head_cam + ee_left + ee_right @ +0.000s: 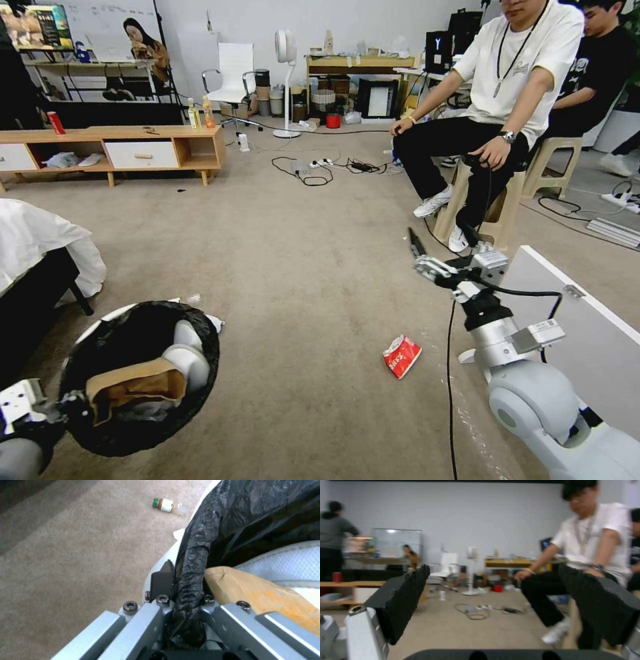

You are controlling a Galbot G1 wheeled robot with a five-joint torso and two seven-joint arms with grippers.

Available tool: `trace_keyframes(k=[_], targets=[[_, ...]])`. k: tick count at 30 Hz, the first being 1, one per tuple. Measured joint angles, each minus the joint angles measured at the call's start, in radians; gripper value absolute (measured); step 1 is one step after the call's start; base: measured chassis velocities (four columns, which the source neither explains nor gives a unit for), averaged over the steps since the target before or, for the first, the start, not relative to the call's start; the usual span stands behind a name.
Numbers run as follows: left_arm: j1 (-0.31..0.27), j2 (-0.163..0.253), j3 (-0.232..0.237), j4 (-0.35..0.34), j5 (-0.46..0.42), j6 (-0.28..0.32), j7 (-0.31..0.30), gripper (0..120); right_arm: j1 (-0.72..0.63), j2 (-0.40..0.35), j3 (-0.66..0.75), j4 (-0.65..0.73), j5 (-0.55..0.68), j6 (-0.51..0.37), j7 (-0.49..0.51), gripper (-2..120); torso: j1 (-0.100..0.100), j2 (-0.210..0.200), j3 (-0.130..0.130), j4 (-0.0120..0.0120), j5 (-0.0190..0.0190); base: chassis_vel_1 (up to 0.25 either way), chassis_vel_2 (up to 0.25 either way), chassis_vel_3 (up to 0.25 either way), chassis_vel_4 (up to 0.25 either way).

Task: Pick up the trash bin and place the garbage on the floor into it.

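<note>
The trash bin [100,320], white with a black liner, hangs at the lower left. My left gripper [57,408] is shut on its near rim. In the left wrist view the jaws [186,587] pinch the liner-covered rim [196,555]. Inside lie a brown paper bag [133,387] and white rounded objects. On the floor [300,267], a red-and-white snack packet [402,355] lies between the arms. A small green-capped bottle [164,505] rests just beyond the bin. My right gripper [427,259] hovers open and empty above the carpet, beyond the packet, its pads [403,600] wide apart.
A white-covered bed [33,247] stands left of the bin and a white panel [587,333] slopes at the right. A seated person on a stool [480,200] is ahead right. Cables [313,170] and a low wooden cabinet [113,150] are farther off.
</note>
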Motion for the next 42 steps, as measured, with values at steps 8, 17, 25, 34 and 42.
trace_keyframes(k=[8, 17, 25, 34, 42], targets=[[0.011, -0.016, 0.009, 0.017, 0.043, 0.0, 0.02, 1, -0.014, 0.043, 0.04, -0.029, -0.001, -0.028, 0.07, 98, 0.0, 0.0, 0.0, 0.0002, -0.0001, 0.0, 0.0, 0.0, 0.0], [0.018, -0.029, 0.018, 0.016, 0.073, 0.0, 0.043, 1, -0.05, 0.067, 0.051, -0.042, -0.014, -0.001, 0.038, 100, 0.0, 0.0, 0.0, 0.0001, -0.0002, 0.0, 0.0, 0.0, 0.0], [0.027, -0.037, 0.02, 0.009, 0.057, 0.0, 0.059, 1, -0.076, 0.067, 0.051, -0.045, -0.018, 0.011, 0.023, 100, 0.0, 0.0, 0.0, 0.0001, -0.0002, 0.0, 0.0, 0.0, 0.0], [0.029, -0.043, 0.022, 0.009, 0.057, 0.0, 0.062, 1, -0.087, 0.067, 0.052, -0.045, -0.021, 0.014, 0.018, 100, 0.0, 0.0, 0.0, 0.0002, -0.0002, 0.0, 0.0, 0.0, 0.0], [0.03, -0.045, 0.023, 0.01, 0.059, 0.0, 0.063, 1, -0.081, 0.067, 0.04, -0.049, -0.022, 0.015, 0.015, 100, 0.0, 0.0, 0.0, 0.0002, -0.0003, -0.022, -0.027, -0.027, -0.029]])
